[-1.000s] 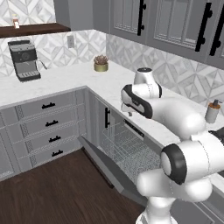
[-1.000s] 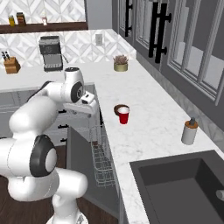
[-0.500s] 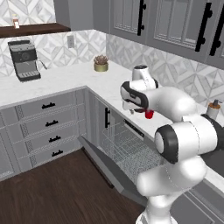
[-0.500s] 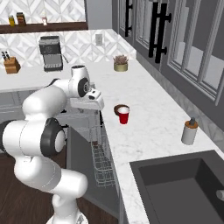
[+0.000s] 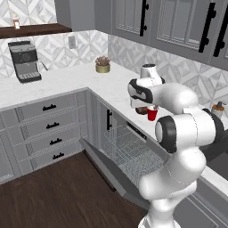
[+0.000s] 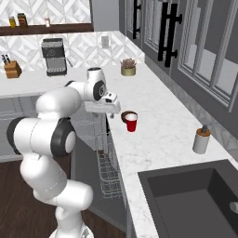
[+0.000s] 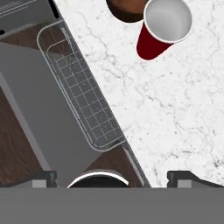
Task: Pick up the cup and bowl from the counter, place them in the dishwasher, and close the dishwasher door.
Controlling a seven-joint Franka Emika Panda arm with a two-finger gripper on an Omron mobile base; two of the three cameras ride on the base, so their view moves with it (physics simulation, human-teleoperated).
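The red cup [image 7: 164,28] stands upright on the white marble counter [image 7: 175,109], and the dark brown bowl [image 7: 127,11] touches it on the far side. In the base views the cup [image 5: 152,114] [image 6: 132,123] and the bowl [image 5: 142,110] [image 6: 124,115] sit close to the counter's edge. My gripper [image 7: 113,177] [image 6: 106,115] [image 5: 137,105] hangs open and empty above that edge, pointing down, a short way from the cup. Below it the dishwasher door [image 5: 111,171] lies open, and the wire rack [image 5: 129,151] [image 7: 83,96] is pulled out.
A grey soap bottle [image 6: 201,140] stands beside the dark sink [image 6: 190,200]. A gold plant pot [image 5: 103,65] and a coffee machine [image 5: 26,61] sit farther along the counter. Grey drawers [image 5: 49,129] flank the open door, and upper cabinets hang above.
The arm's links have swung round and the hand has moved inward from the dishwasher side toward the cup. The cup and the bowl have not moved.
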